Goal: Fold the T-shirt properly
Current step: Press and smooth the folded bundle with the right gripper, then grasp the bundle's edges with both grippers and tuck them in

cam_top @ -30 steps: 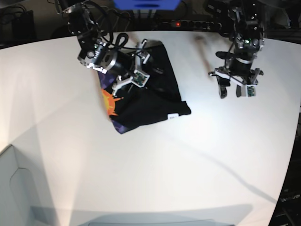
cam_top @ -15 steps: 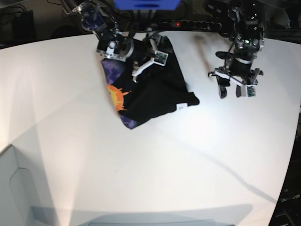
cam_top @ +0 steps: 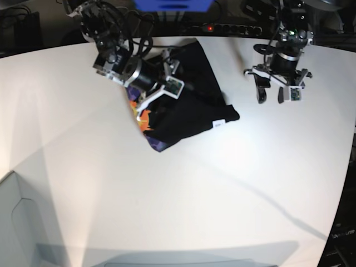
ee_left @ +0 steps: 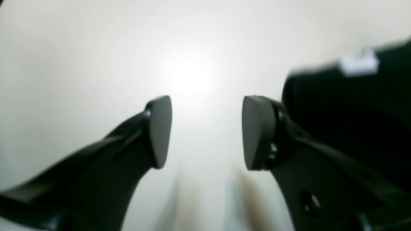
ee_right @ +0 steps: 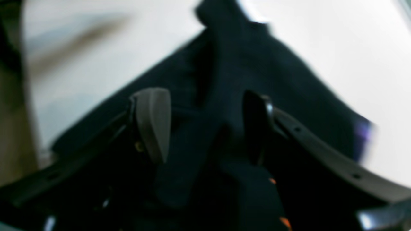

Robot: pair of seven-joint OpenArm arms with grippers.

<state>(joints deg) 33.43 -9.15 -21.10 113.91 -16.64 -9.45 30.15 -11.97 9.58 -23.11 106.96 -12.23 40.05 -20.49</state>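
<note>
The black T-shirt (cam_top: 189, 105) lies rumpled and partly folded on the white table (cam_top: 167, 194). Its orange-and-purple print (cam_top: 146, 119) shows at the left edge and a white tag (cam_top: 218, 123) at the right corner. My right gripper (cam_top: 166, 78) is well above the shirt's upper left part. In the right wrist view that gripper (ee_right: 204, 125) is open, with a ridge of black T-shirt (ee_right: 224, 73) running between its fingers. My left gripper (cam_top: 270, 95) hangs open over bare table to the right of the shirt. In its own view, the left gripper (ee_left: 207, 131) holds nothing and the T-shirt (ee_left: 346, 96) sits at the right.
A power strip (cam_top: 222, 28) with a red light and cables run along the table's far edge. A blue object (cam_top: 172, 4) stands behind it. A grey bin (cam_top: 14, 222) sits at the lower left. The table's curved edge (cam_top: 347, 183) falls away at the right.
The shirt has slid up and to the right along with my right gripper, which swung back and forth over it. My left arm has moved slightly toward the far edge.
</note>
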